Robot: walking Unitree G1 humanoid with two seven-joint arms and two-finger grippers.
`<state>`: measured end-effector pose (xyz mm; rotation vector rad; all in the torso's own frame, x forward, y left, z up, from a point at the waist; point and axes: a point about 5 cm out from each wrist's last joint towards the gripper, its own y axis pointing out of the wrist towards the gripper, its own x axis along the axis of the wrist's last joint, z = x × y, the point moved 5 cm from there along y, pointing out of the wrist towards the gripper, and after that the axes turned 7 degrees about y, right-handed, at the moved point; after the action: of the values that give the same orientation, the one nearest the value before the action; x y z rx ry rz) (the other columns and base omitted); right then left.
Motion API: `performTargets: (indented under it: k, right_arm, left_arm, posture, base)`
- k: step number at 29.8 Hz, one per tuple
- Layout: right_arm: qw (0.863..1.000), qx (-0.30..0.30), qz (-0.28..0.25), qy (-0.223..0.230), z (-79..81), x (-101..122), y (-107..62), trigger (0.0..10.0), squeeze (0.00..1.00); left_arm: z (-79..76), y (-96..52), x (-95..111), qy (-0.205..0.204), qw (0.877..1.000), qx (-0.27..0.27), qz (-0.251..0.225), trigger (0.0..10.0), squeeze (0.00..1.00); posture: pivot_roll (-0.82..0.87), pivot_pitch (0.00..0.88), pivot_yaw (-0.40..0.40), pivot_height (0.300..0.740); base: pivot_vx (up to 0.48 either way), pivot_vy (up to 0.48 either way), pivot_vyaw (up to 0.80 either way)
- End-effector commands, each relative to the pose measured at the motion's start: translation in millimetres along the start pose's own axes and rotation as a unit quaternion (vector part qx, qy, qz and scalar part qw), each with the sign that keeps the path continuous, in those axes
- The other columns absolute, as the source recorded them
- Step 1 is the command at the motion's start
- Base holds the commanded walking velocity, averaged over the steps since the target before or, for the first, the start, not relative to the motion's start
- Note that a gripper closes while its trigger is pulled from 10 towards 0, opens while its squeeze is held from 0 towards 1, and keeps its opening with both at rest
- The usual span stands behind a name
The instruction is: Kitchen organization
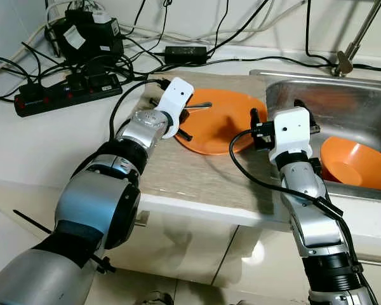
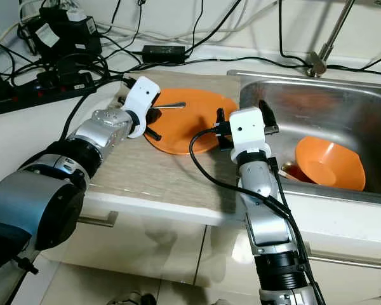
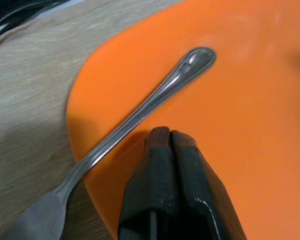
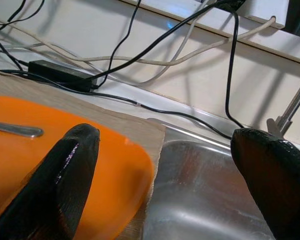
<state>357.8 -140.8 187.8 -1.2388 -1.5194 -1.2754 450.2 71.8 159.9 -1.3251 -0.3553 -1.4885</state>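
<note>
The left claw point(image 3: 162, 137) is clenched with nothing between its fingers, its tips resting low over the near rim of the orange plate point(image 1: 225, 121) on the wooden worktop point(image 1: 197, 175). Just beside those tips, on the side away from the sink, lies a metal utensil point(image 3: 140, 117), apparently a spoon or fork: its handle end rests on the plate, and the rest runs off the rim onto the worktop, the working end blurred and not identifiable. The right claw point(image 4: 165, 165) is released, fingers spread wide, standing over the plate's far edge where the worktop meets the stainless sink point(image 1: 362, 108). Beyond and below the right claw, an orange bowl point(image 1: 355, 162) sits in the sink basin. Behind both claws, a power strip point(image 1: 66, 92) and loose cables point(image 1: 197, 38) lie on the white counter. Judged step: collection of the utensil from the plate, with no grasp yet made. The next move would likely call for the left claw to part its fingers, shift sideways to straddle the thin handle, and close; the low, slick handle may slip against the plate.
</note>
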Motion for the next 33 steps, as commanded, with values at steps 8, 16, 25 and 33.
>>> performTargets:
  k: [8,16,25,33]
  right_arm:
    - [1.000,0.000,0.002,-0.001,-3.9,1,-2.3,10.0,0.00]
    - [1.000,0.000,0.002,-0.001,-3.3,1,-1.8,10.0,0.00]
    - [1.000,0.004,-0.002,0.003,0.8,3,0.7,10.0,0.00]
    - [1.000,-0.007,-0.002,0.005,-1.4,2,-7.1,10.0,0.00]
  left_arm:
    - [-16.0,0.8,-2,-0.013,0.998,-0.059,0.010,10.0,0.00]
    - [-21.0,-1.2,18,0.000,0.995,-0.095,-0.023,10.0,0.00]
    - [-7.8,-0.9,16,0.055,0.997,-0.040,-0.036,10.0,0.00]
    - [9.2,-6.7,50,0.040,0.993,0.015,-0.113,10.0,0.00]
  posture:
    - [-0.18,0.004,0.016,0.740]
    - [-0.17,0.008,0.023,0.740]
    - [-0.17,0.000,0.028,0.740]
    - [-0.19,0.015,0.059,0.740]
  base:
    - [0.000,0.000,0.00]
    - [0.000,0.000,0.00]
    - [0.000,0.000,0.00]
    - [0.000,0.000,0.00]
